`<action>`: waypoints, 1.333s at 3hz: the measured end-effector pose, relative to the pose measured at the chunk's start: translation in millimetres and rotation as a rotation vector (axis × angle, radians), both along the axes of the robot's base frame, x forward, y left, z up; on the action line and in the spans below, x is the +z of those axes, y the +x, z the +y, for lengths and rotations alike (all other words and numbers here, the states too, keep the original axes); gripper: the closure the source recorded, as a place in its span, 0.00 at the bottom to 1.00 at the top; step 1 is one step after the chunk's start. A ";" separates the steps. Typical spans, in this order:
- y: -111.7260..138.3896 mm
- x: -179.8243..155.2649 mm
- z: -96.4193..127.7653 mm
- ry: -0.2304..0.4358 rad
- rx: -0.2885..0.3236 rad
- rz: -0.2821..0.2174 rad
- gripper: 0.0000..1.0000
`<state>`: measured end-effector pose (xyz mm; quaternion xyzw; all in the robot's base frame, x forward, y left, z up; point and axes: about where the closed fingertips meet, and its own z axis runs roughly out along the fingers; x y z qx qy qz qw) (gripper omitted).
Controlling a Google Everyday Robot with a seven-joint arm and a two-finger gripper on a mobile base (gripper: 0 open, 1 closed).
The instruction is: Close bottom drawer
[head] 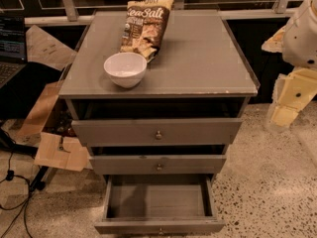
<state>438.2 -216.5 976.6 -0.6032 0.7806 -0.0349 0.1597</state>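
The bottom drawer (157, 200) of the grey cabinet (198, 58) is pulled far out toward me. Its plain grey inside is bare, and its low front panel with a small round knob (160, 230) sits at the lower edge of the view. The middle drawer (158, 164) and the top drawer (157, 131) stand slightly out. My arm comes in at the right edge, and my gripper (288, 103), with cream-coloured parts, hangs beside the cabinet's right side above the level of the cabinet top. It is well apart from the bottom drawer and touches nothing.
A white bowl (125, 69) and a bag of chips (146, 26) rest on the cabinet top. A laptop (10, 43) stands at the left, with cardboard pieces (59, 151) and cables (12, 182) on the speckled floor below it. Open floor (267, 182) lies right of the cabinet.
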 end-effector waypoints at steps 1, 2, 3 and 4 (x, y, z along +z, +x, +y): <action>0.0 0.0 0.0 0.000 0.000 0.000 0.00; -5.0 0.5 3.9 0.034 0.008 -0.029 0.00; -17.5 -15.1 8.7 0.142 -0.028 -0.069 0.00; -30.0 -48.1 18.4 0.263 -0.098 -0.104 0.00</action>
